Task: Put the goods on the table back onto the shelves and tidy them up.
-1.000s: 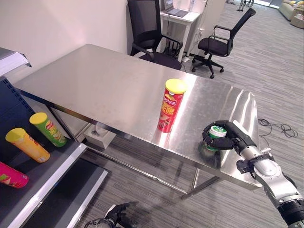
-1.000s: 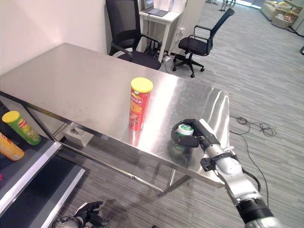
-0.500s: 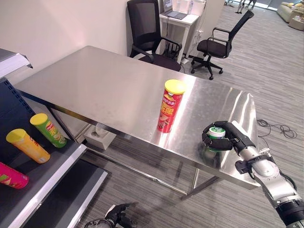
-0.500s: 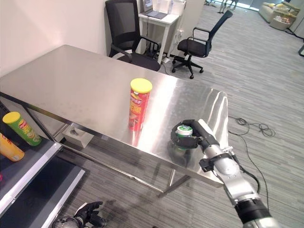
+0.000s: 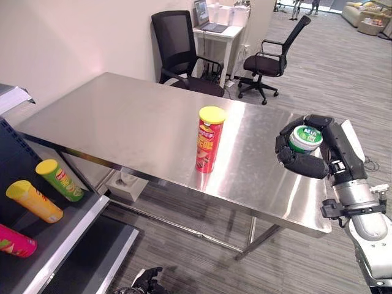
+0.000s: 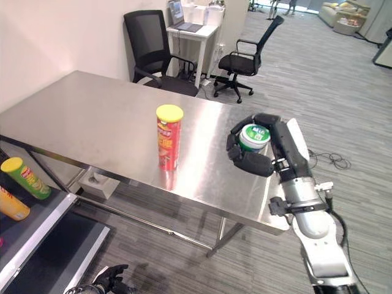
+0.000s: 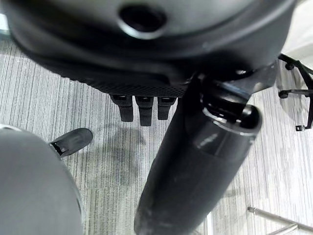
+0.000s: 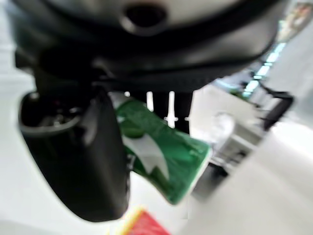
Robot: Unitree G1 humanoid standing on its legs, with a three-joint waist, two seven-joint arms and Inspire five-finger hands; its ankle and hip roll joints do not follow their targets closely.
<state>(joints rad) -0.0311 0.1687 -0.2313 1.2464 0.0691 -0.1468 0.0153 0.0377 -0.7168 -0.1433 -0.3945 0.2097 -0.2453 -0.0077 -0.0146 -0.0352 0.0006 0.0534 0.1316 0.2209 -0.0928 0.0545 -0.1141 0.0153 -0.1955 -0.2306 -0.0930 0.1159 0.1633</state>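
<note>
My right hand (image 5: 306, 160) is shut on a short green can with a white lid (image 5: 305, 138), held up in the air over the right end of the steel table (image 5: 122, 116). The green can (image 8: 156, 152) shows between thumb and fingers in the right wrist view. A tall red tube of crisps with a yellow lid (image 5: 208, 139) stands upright near the table's front edge, left of the hand. My left hand (image 5: 146, 280) hangs low near the floor; its fingers (image 7: 142, 106) are spread open with nothing in them.
A dark shelf (image 5: 67, 226) at the lower left holds a green tube (image 5: 59, 180), a yellow tube (image 5: 33, 201) and a pink one (image 5: 15, 240), all standing upright. Two black office chairs (image 5: 184, 52) and a white desk (image 5: 217, 30) stand behind the table.
My right hand has lifted the green can off the table and raised it into the air. The camera has also shifted; the red tube stays put.
</note>
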